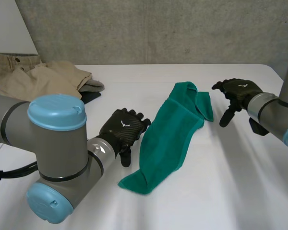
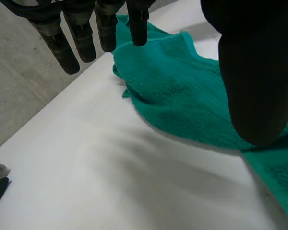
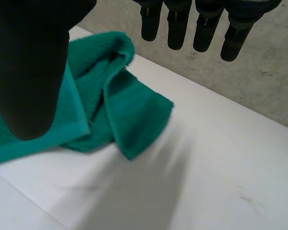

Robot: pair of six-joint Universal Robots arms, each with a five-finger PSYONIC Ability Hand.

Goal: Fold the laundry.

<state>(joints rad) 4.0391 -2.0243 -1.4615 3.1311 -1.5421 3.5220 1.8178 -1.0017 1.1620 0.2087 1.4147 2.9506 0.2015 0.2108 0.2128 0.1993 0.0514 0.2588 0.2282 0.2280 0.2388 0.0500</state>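
A green towel [image 1: 170,134] lies crumpled in a long strip across the middle of the white table [image 1: 230,191], its far end folded over. My left hand [image 1: 122,129] hovers just left of the towel's middle, open, fingers [image 2: 81,33] straight and holding nothing, with the towel [image 2: 182,91] under its thumb. My right hand [image 1: 237,93] hangs open just right of the towel's far end, apart from the cloth. In the right wrist view the folded far corner of the towel [image 3: 120,105] lies below the straight fingers [image 3: 201,28] and thumb.
A pile of beige trousers [image 1: 33,74] lies at the far left of the table, with a grey and dark cloth [image 1: 91,88] beside it. A concrete wall [image 1: 158,28] stands behind the table's far edge.
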